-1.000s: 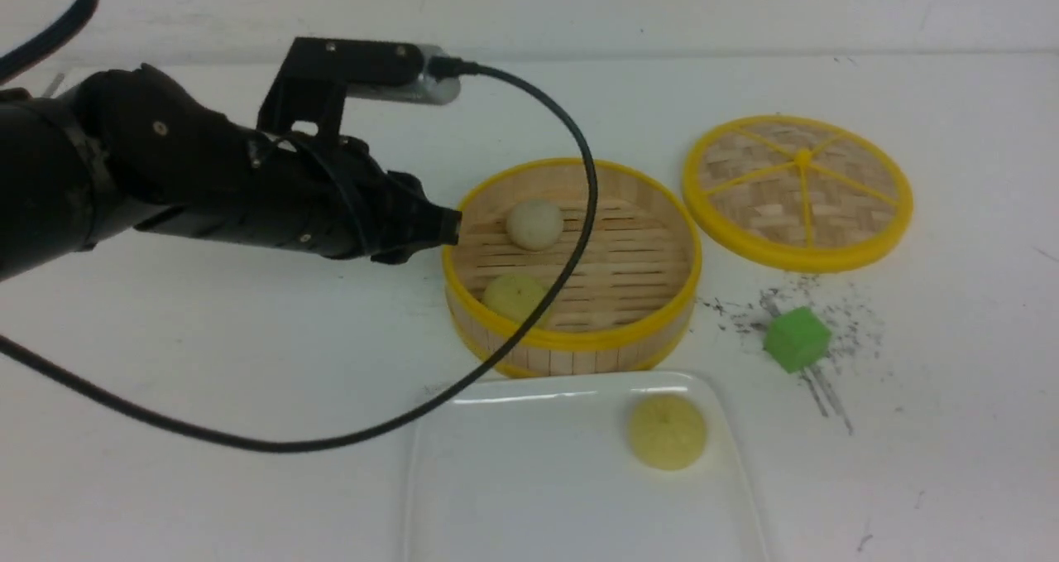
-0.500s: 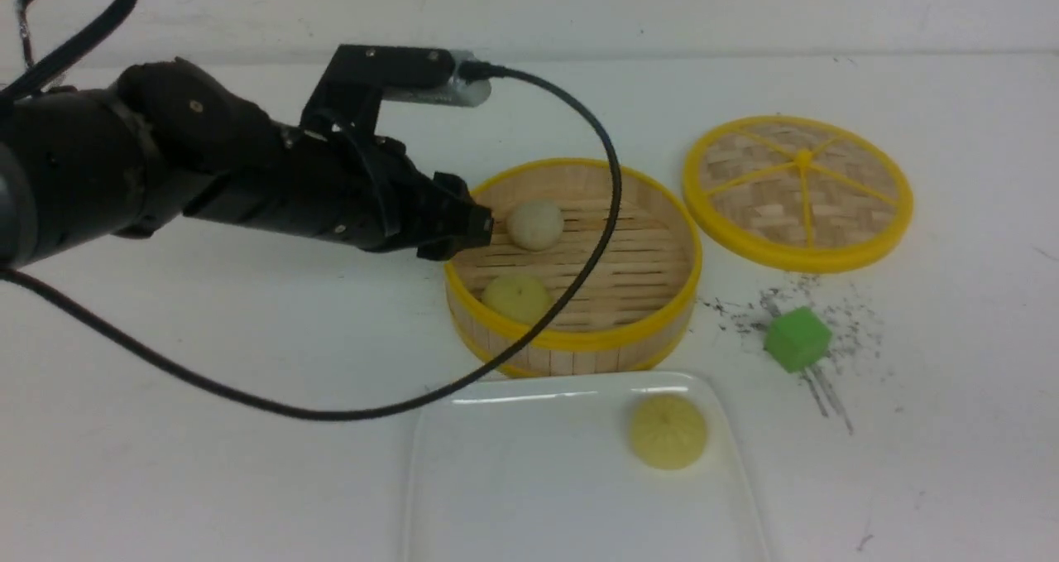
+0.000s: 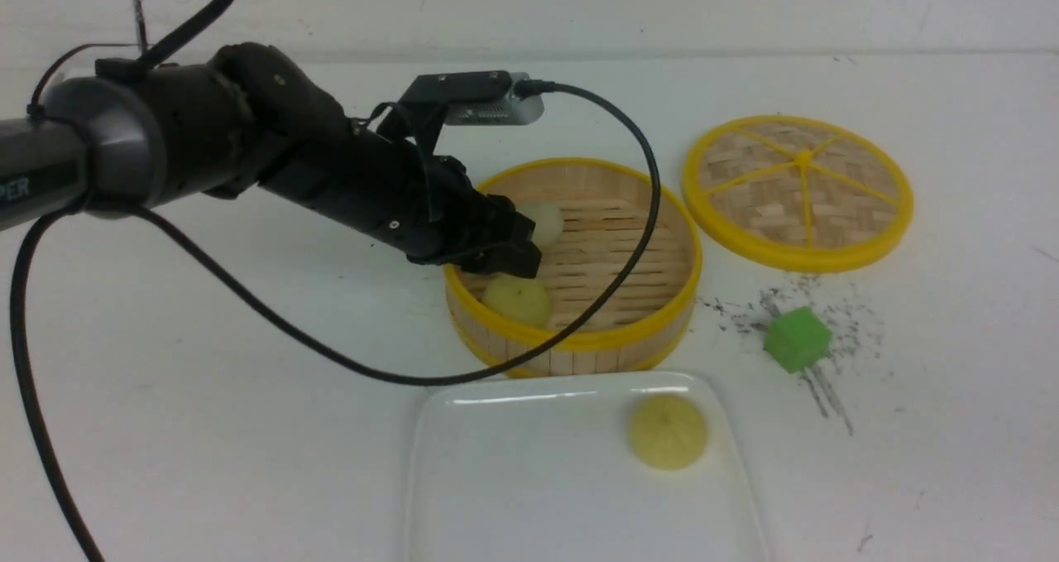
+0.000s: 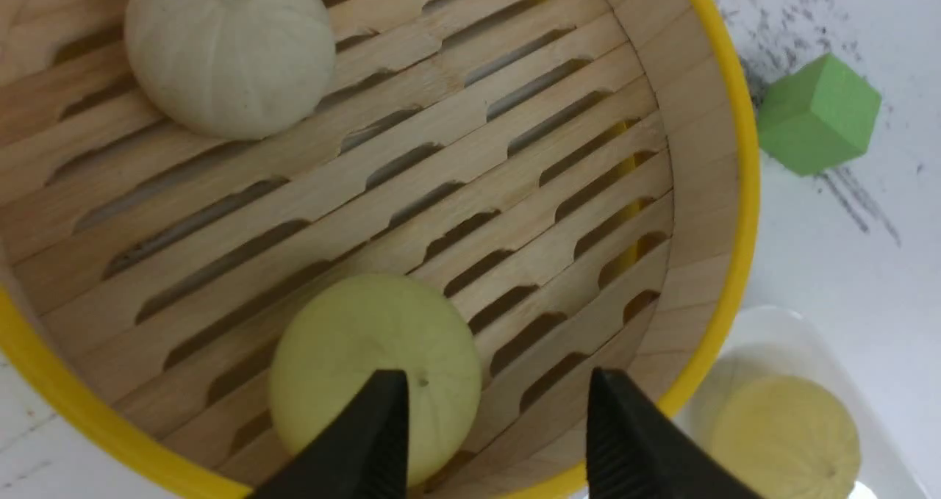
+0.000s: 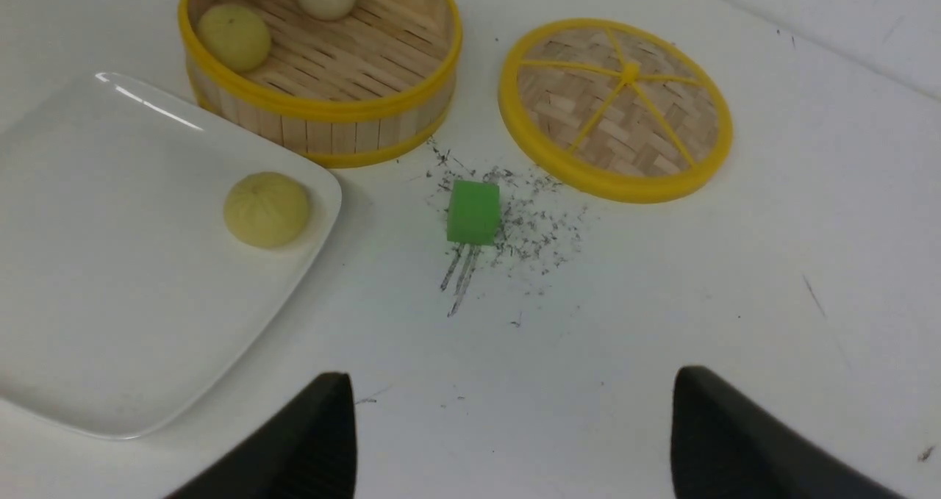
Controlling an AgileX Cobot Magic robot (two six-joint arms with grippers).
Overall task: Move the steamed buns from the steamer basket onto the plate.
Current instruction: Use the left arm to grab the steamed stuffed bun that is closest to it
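The plate (image 3: 496,479), at the lower centre of the front view, carries one pale yellow bun (image 3: 667,431) near its right rim, so by my reading about a third of the job is done. The steamer basket (image 3: 579,351), just above it at mid-frame, holds the other two: a second yellow bun (image 3: 516,300) against its lower-left wall and an off-white bun (image 3: 546,218) toward its upper left, partly hidden by the arm. The left gripper (image 3: 517,252) hangs inside the basket between them, jaws parted and empty. In the wrist view one finger (image 4: 367,440) overlaps the second yellow bun, which sits off to that side rather than in the gap. The right gripper (image 5: 511,374) is spread wide, holding nothing.
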